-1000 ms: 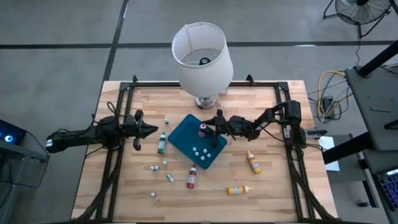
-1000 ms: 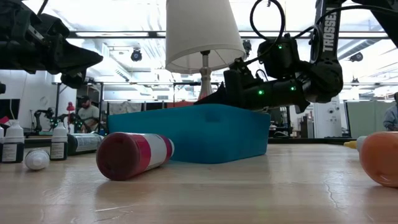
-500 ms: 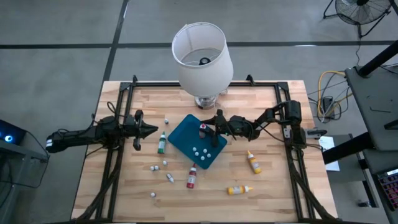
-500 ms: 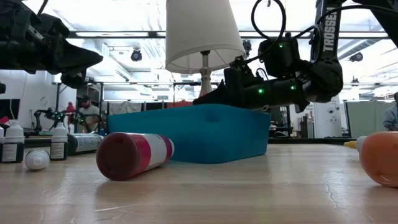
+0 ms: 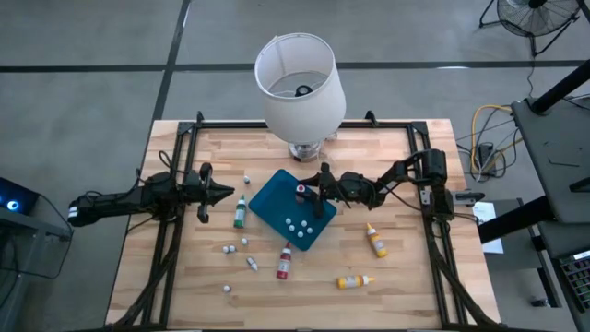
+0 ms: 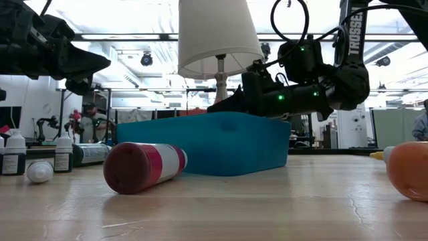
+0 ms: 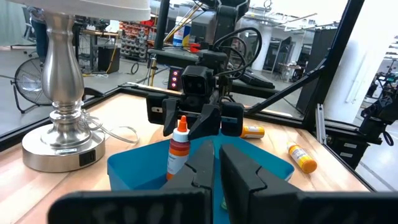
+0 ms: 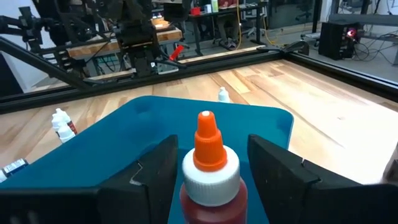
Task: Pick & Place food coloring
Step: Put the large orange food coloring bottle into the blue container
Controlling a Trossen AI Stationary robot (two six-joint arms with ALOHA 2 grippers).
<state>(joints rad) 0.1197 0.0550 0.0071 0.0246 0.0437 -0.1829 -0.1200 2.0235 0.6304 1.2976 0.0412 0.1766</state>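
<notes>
A red food coloring bottle (image 8: 210, 177) with an orange tip stands upright in the teal tray (image 5: 272, 205), near its far right edge. My right gripper (image 5: 305, 191) reaches level from the table's right. It is open, with one finger on each side of this bottle (image 7: 179, 146) and a narrow gap at each side. On the wood lie a green bottle (image 5: 240, 212), a red one (image 5: 284, 263) and two yellow-orange ones (image 5: 375, 240) (image 5: 354, 280). My left gripper (image 5: 226, 192) waits shut at the table's left, above the table top, pointing right.
A white-shaded lamp (image 5: 300, 83) with a metal base (image 7: 59, 134) stands just beyond the tray's far side. Small white-capped bottles lie in the tray (image 5: 297, 224) and on the wood left of it (image 5: 229, 249). Black frame rails (image 5: 175, 184) run along the table's sides.
</notes>
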